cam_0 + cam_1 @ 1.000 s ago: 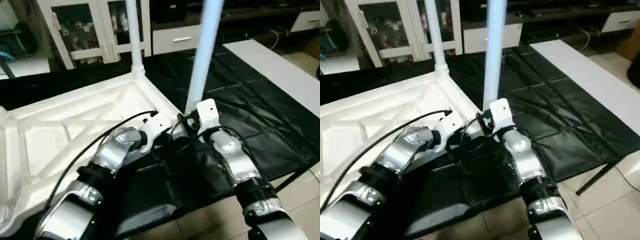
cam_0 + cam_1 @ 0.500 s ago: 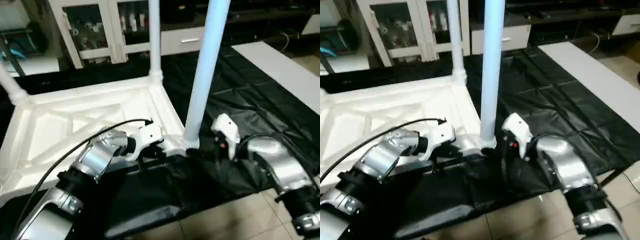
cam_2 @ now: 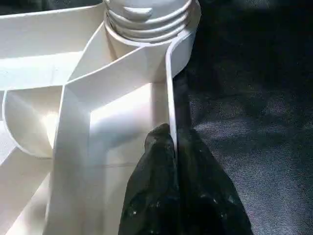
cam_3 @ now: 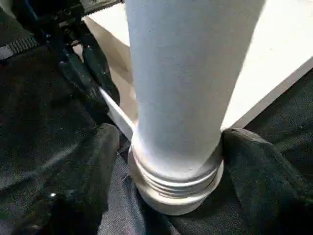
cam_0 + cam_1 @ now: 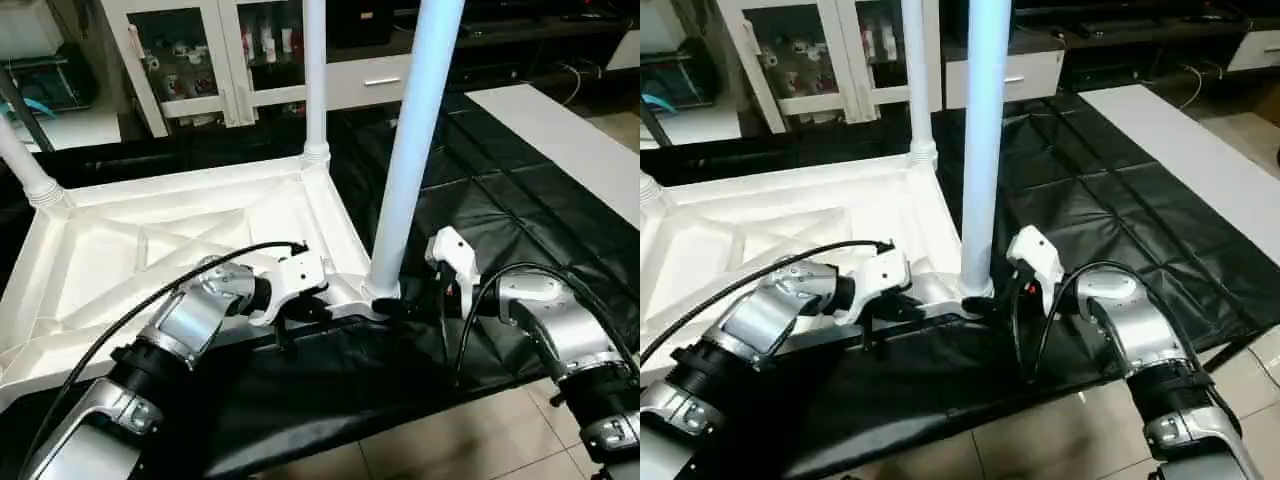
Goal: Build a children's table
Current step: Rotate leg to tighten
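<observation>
Left eye view: the children's table top (image 5: 150, 250) lies underside up on the black-draped work table (image 5: 520, 200), filling the left half of the frame. Legs stand in the upper-left corner socket (image 5: 25, 165), the far socket at top centre (image 5: 314, 80), and the near socket at centre (image 5: 410, 150). The left gripper (image 5: 290, 318) is clamped on the top's near rim, just left of the near leg. The right gripper (image 5: 400, 308) sits at that leg's foot, lower centre. Step in hand, as I judge it: seating the near leg while the top is held steady. The next move likely calls for twisting or pressing the leg home, then checking that it stands square. Right eye view: same layout, with the near leg (image 5: 985, 140) at frame centre. The fourth socket falls outside the frame at lower left, so I cannot tell if a leg stands there. Left wrist view: black fingers (image 3: 161, 186) pinch the thin rim wall (image 3: 170, 93); the ribbed leg collar (image 3: 146, 14) is cut off at the top. Right wrist view: fingers (image 4: 88, 161) flank the collar (image 4: 173, 183), one on each side. They look to stand slightly off it rather than gripping, though contact is hard to judge.
</observation>
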Controlling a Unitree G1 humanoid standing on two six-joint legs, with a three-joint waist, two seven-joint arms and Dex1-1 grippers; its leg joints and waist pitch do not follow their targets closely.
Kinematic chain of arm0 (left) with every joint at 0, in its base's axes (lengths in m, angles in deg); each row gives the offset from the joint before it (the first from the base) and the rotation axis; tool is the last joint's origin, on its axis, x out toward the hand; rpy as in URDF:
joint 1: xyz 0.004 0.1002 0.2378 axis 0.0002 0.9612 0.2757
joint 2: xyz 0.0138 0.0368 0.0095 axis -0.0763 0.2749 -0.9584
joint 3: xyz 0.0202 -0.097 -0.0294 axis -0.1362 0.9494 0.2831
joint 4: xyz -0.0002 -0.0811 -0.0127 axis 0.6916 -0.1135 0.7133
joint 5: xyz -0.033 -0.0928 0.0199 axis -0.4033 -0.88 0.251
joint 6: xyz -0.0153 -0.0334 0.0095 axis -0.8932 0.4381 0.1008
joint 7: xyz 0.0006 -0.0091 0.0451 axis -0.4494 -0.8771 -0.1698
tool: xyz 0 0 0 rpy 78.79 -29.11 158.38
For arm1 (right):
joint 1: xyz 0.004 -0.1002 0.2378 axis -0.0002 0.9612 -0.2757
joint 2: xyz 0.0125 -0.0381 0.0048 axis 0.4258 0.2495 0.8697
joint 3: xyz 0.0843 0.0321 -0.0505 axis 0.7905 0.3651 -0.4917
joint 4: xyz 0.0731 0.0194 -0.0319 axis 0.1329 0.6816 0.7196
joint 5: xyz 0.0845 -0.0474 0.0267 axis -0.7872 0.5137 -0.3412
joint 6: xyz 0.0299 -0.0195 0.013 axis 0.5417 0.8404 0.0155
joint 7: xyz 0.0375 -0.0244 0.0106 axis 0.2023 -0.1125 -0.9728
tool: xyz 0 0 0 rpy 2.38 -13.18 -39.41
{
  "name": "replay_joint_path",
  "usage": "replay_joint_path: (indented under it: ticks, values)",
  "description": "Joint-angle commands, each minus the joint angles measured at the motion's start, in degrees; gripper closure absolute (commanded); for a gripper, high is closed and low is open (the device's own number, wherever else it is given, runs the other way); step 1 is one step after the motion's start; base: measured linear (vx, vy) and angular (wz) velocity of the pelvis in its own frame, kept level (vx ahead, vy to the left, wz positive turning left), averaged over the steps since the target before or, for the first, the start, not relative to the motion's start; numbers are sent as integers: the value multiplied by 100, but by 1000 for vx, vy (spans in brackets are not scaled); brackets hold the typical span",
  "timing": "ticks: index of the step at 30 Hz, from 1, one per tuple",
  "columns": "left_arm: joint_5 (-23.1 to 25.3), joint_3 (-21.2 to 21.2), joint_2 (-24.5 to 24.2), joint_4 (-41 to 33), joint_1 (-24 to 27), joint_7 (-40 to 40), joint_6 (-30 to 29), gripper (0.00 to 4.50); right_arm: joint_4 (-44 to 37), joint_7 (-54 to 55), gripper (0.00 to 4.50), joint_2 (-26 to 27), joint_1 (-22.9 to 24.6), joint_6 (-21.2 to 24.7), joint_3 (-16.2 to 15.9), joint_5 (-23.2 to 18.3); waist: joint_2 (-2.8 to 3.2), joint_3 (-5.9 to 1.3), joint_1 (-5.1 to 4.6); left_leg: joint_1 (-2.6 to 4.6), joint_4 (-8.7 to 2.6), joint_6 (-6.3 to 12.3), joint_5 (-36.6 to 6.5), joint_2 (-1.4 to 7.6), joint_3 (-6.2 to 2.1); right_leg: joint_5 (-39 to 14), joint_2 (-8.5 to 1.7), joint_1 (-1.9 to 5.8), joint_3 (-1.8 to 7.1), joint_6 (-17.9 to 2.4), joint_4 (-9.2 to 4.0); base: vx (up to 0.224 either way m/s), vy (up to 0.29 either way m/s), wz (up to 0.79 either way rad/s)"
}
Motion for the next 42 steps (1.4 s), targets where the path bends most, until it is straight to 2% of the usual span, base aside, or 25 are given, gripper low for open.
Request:
replay_joint_path:
  ticks: [1,3,9,13,14,19,23,24,25,26,27,28,30,32,33,34,35,36,37,38,39,40,41,42]
  values:
    - [208,-418,-60,174,191,175,-156,450,38,-102,138,60,-97,-91,-27,-62,-43,-368,5,40,-389,395,-1234,220,-95,-1297,-230,280,240,-1413,-324,0,0,0]
    - [206,-424,-69,156,201,174,-165,450,66,-101,151,69,-100,-123,-53,-43,-69,-363,3,46,-391,385,-1290,220,-90,-1407,-234,275,243,-1390,-340,0,0,0]
    - [224,-442,-82,131,224,194,-180,450,130,-136,193,90,-103,-182,-57,-11,-53,-356,1,49,-395,357,-1361,217,-96,-1612,-232,269,240,-1308,-357,0,0,0]
    - [226,-454,-92,103,239,237,-208,450,132,-193,228,106,-79,-200,-57,14,-56,-365,1,54,-393,346,-1342,216,-96,-1540,-230,272,241,-1318,-351,0,0,0]
    - [231,-463,-97,90,247,247,-223,450,135,-203,232,121,-46,-227,-70,44,-36,-367,3,54,-393,347,-1325,219,-99,-1492,-231,272,241,-1333,-346,0,0,0]
    - [248,-439,-57,136,233,159,-212,450,337,219,247,253,-59,-328,-30,200,-30,-372,-11,58,-394,333,-1365,212,-95,-1497,-227,263,236,-1340,-356,0,0,0]
    - [238,-339,88,292,160,-67,-144,450,620,787,250,420,-110,-506,12,416,-43,-329,-65,69,-425,206,-1870,193,-112,-2293,-229,250,216,-1102,-445,0,0,0]
    - [242,-297,200,409,74,-201,-141,450,606,894,251,550,-44,-474,31,390,-46,-290,-90,108,-433,151,-2192,176,-123,-2852,-221,200,197,-912,-520,0,0,0]
    - [243,-295,207,415,68,-208,-142,450,599,894,251,559,-37,-470,30,388,-49,-277,-103,142,-432,99,-2414,168,-147,-3285,-231,182,170,-744,-568,0,0,0]
    - [248,-291,241,449,36,-246,-150,450,550,884,251,603,11,-449,17,378,-49,-277,-103,142,-432,99,-2414,168,-147,-3285,-231,182,170,-744,-568,-57,0,-4]
    - [246,-285,257,456,24,-263,-152,450,547,889,252,608,17,-448,12,384,-72,-263,-148,146,-429,52,-2610,152,-181,-3735,-232,166,130,-495,-630,-57,0,-4]
    - [245,-282,265,459,19,-270,-153,450,546,891,252,610,20,-447,10,386,-58,-264,-163,154,-426,42,-2663,152,-194,-3817,-238,161,118,-444,-640,-52,6,-4]
    - [255,-204,364,541,-20,-469,-164,450,648,1121,252,709,-14,-438,75,412,-56,-256,-195,193,-411,45,-2807,141,-203,-3947,-227,109,95,-370,-689,0,0,0]
    - [279,-141,447,637,-61,-659,-172,450,749,1361,252,800,-55,-426,146,426,-26,-239,-265,203,-426,26,-3029,148,-235,-3976,-219,106,46,-341,-717,0,0,0]
    - [307,-41,571,801,-132,-946,-194,450,920,1812,252,947,-124,-431,249,473,8,-236,-299,221,-447,-8,-3186,161,-259,-3907,-215,112,12,-340,-732,0,0,0]
    - [327,26,661,931,-191,-1139,-204,450,1039,2124,252,1044,-174,-438,320,509,8,-226,-362,230,-456,-55,-3366,151,-290,-3869,-200,112,-45,-325,-758,0,0,0]
    - [338,142,797,1114,-294,-1454,-264,450,1212,2661,252,1219,-243,-417,443,548,8,-226,-362,230,-456,-55,-3366,151,-290,-3869,-200,112,-45,-325,-758,0,0,0]
    - [336,348,1026,1411,-484,-1986,-350,450,1504,3559,252,1545,-366,-334,686,540,79,-206,-480,270,-478,-136,-3766,151,-349,-3787,-177,138,-177,-249,-801,0,0,0]
    - [334,402,1083,1482,-533,-2114,-361,450,1572,3769,252,1633,-396,-301,759,526,79,-206,-480,270,-478,-136,-3766,151,-349,-3787,-177,138,-177,-249,-801,-55,52,-8]
    - [324,473,1162,1580,-611,-2261,-364,450,1683,4113,253,1771,-450,-273,875,500,144,-209,-572,128,-652,-215,-4192,247,-480,-3228,-178,406,-263,-231,-602,-47,63,-13]
    - [303,553,1244,1677,-701,-2425,-350,450,1815,4474,253,1929,-524,-272,972,485,138,-200,-580,81,-733,-236,-4338,293,-482,-2912,-176,460,-227,-291,-548,-47,63,-13]
    - [293,583,1274,1719,-741,-2489,-339,450,1869,4596,254,2002,-559,-273,1003,473,152,-187,-589,128,-771,-280,-4532,294,-452,-2619,-185,398,-174,-436,-510,0,0,0]
    - [283,610,1307,1767,-789,-2547,-327,450,1944,4782,254,2104,-608,-286,1039,467,128,-181,-614,190,-730,-279,-4578,248,-411,-2775,-189,316,-185,-468,-580,0,0,0]
    - [269,689,1380,1870,-877,-2706,-271,450,2132,5210,254,2356,-735,-329,1130,439,100,-166,-727,310,-523,-186,-4337,110,-377,-3654,-274,201,-313,-310,-832,0,0,0]
